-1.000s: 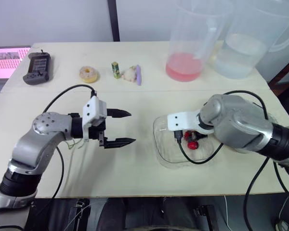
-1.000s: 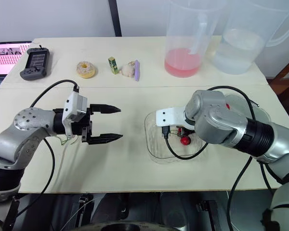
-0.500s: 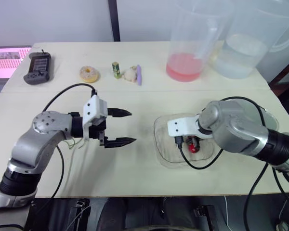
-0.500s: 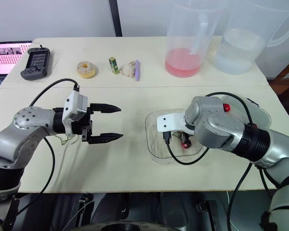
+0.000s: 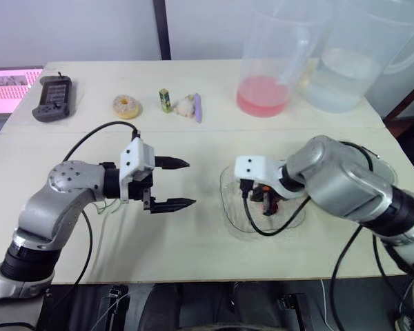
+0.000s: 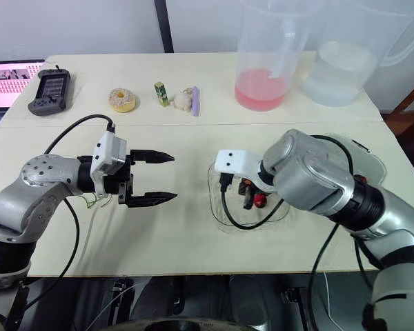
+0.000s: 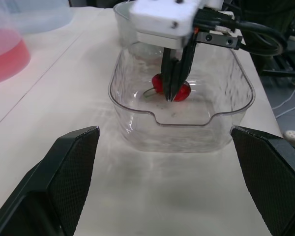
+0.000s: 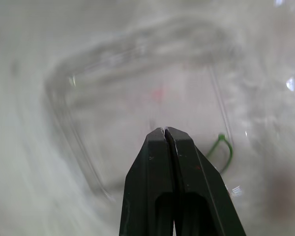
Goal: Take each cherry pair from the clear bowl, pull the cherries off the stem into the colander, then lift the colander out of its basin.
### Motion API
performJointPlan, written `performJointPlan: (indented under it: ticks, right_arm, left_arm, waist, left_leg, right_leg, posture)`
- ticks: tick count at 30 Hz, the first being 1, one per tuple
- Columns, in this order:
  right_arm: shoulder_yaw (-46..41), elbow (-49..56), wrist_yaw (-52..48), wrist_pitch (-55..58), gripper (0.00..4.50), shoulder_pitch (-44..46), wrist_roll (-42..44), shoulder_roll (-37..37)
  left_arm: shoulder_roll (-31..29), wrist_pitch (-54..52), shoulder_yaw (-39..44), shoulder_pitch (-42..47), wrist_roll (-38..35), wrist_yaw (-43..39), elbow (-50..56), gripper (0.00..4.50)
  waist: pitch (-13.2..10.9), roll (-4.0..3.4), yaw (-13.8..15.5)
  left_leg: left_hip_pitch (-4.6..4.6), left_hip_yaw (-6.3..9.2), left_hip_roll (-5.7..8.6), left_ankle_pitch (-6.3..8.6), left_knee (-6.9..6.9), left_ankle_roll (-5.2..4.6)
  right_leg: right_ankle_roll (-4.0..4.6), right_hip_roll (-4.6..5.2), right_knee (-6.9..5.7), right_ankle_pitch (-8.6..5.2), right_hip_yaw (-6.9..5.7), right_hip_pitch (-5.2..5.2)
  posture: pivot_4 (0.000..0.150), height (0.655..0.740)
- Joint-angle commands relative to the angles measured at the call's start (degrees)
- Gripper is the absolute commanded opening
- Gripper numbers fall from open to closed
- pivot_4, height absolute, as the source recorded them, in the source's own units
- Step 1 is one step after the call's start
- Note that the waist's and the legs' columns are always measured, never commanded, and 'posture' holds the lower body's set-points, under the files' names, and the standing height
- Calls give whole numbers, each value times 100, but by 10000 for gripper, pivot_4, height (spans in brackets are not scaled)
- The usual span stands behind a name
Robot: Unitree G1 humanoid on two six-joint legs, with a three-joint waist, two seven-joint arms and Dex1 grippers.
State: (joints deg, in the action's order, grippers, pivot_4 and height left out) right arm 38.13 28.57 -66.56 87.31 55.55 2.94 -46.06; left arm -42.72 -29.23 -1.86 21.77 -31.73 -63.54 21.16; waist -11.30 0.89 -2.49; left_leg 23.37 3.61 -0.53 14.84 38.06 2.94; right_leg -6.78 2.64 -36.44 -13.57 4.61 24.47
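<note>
The clear bowl sits on the table right of centre. A red cherry pair with a green stem lies on its floor. My right gripper reaches down into the bowl, shut, with its tips at the cherries. The stem curves out beside the shut fingers; whether it is pinched I cannot tell. My left gripper hovers over the table left of the bowl, open and holding nothing, pointing towards the bowl.
At the back stand a pitcher of pink liquid and one of water. A doughnut, a small green block, a white-and-purple item and a handheld device lie further left. Another clear container sits behind my right arm.
My right wrist has swung left inside the bowl, bringing its fingers down at the cherries. The left arm has stayed put, still open.
</note>
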Motion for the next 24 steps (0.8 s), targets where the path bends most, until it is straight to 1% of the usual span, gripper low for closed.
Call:
performJointPlan:
  ticks: [1,3,4,5,6,7,9,11,12,17,24]
  right_arm:
    - [-496,178,347,427,294,133,380,-32]
    - [-489,263,401,407,294,237,600,-321]
    - [-321,352,393,206,294,314,628,-650]
    - [-14,475,317,-120,2757,379,552,-1099]
    - [243,586,234,-391,6149,430,507,-1469]
    - [419,658,181,-575,7943,471,494,-1715]
    - [583,721,141,-808,16821,548,517,-1864]
    - [700,724,193,-975,25420,587,466,-1849]
    - [831,688,220,-1232,30109,537,333,-1854]
    - [1207,481,224,-1672,30109,498,-20,-1884]
    - [1515,456,21,-1709,30109,494,-317,-1902]
  left_arm:
    - [-16,37,-32,104,-18,-25,153,45000]
    - [-4,21,-50,153,-55,-43,134,45000]
    - [9,18,-44,174,-85,-55,116,45000]
    - [18,33,-50,195,-84,-70,86,45000]
    - [26,57,-64,215,-68,-91,55,45000]
    - [30,73,-72,226,-55,-107,36,45000]
    - [53,72,-88,256,-49,-118,4,45000]
    - [74,54,-106,280,-53,-120,1,45000]
    - [82,52,-119,290,-46,-117,5,45000]
    - [71,28,-137,306,-29,-116,16,45000]
    - [21,-2,-112,302,-30,-114,19,45000]
  waist:
    - [0,0,6]
    - [0,0,30]
    - [0,0,29]
    - [-1,-2,43]
    - [-1,-2,42]
    - [-1,-2,36]
    - [0,0,-7]
    - [0,0,-65]
    - [0,0,-77]
    - [0,0,-75]
    - [0,0,-5]
  left_leg:
    - [0,1,0,0,0,0]
    - [2,1,1,0,0,0]
    - [2,1,1,0,0,0]
    - [3,0,1,0,0,0]
    - [5,-1,2,0,0,0]
    - [4,-1,2,0,-2,0]
    - [5,-3,1,1,-6,0]
    - [0,-8,-5,1,-7,0]
    - [-1,-7,-7,1,-7,0]
    - [-2,-6,-8,0,-2,0]
    - [-1,-6,-8,0,-2,0]
  right_leg:
    - [0,0,0,0,0,0]
    - [0,1,0,0,-1,0]
    - [0,2,3,0,-1,0]
    - [0,3,7,0,-1,-1]
    - [-1,4,11,-1,-1,0]
    - [-1,4,15,-2,-2,-2]
    - [2,3,21,-4,-2,-2]
    - [2,-2,20,-3,2,-2]
    - [2,-6,15,-2,2,-1]
    - [3,-7,7,-2,2,-1]
    - [3,-6,9,-1,2,0]
  posture:
    - [1500,7400]
    - [1500,7400]
    - [1500,7400]
    - [1500,7400]
    - [1500,7400]
    - [1500,7400]
    - [1500,7400]
    - [1500,7400]
    - [1500,7400]
    - [1500,7400]
    - [1500,7400]
